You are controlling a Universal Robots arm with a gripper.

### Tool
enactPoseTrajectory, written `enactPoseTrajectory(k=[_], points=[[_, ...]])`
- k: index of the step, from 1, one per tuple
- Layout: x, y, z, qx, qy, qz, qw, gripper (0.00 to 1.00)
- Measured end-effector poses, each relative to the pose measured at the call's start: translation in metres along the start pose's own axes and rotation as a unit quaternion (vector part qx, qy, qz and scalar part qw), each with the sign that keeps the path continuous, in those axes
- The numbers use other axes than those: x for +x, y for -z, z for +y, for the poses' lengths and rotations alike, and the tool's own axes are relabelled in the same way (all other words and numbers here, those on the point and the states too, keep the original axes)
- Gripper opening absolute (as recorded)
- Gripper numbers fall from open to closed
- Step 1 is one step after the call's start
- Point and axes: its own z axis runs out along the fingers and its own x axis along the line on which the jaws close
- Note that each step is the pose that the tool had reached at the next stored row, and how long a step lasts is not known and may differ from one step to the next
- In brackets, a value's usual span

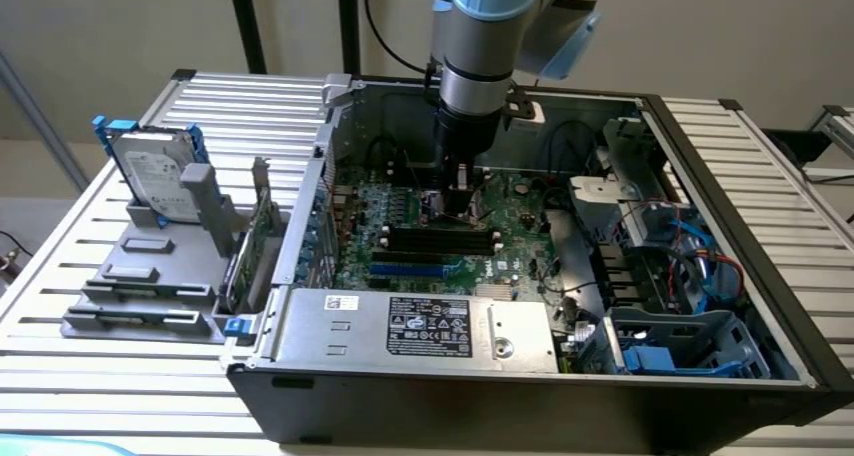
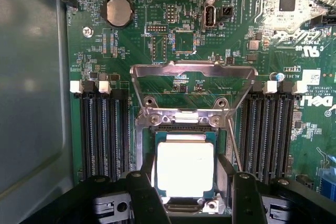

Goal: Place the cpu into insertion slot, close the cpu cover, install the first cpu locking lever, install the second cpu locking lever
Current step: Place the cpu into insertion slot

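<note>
Slatted metal worktop [image 1: 80, 376] under an open computer case [image 1: 534, 406], and my arm reaches straight down into it over the green circuit board [image 1: 527, 241]. From the wrist view I judge this to be the end of the first step. The cpu [image 2: 185, 169] lies flat and square inside the insertion slot [image 2: 184, 128], between the two banks of black memory slots [image 2: 102, 135]. The cpu cover [image 2: 194, 69] is not closed: its silver frame stands swung back from the hinge at the slot's edge nearest the coin battery [image 2: 119, 11]. A thin locking lever [image 2: 234, 145] runs loose along one side of the slot. So I reckon one step of four is about done and three are untouched.

The gripper [image 2: 192, 179] hangs low over the slot with its jaws spread wide, one black finger on each side of the cpu (a gap shows on one side; on the other the finger sits right at the cpu's edge, and I cannot tell if it touches). I take it as released, holding nothing. As I judge it, the next move calls for a clean, straight lift so neither finger nudges the seated cpu, leaving room for the cover to swing down over it.
</note>
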Motion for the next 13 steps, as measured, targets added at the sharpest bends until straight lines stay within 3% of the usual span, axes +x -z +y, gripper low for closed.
enactPoseTrajectory(k=[13], points=[[0.0000,-0.0006,-0.0005,-0.0001,-0.004,-0.0013,1.0000,0.55]])
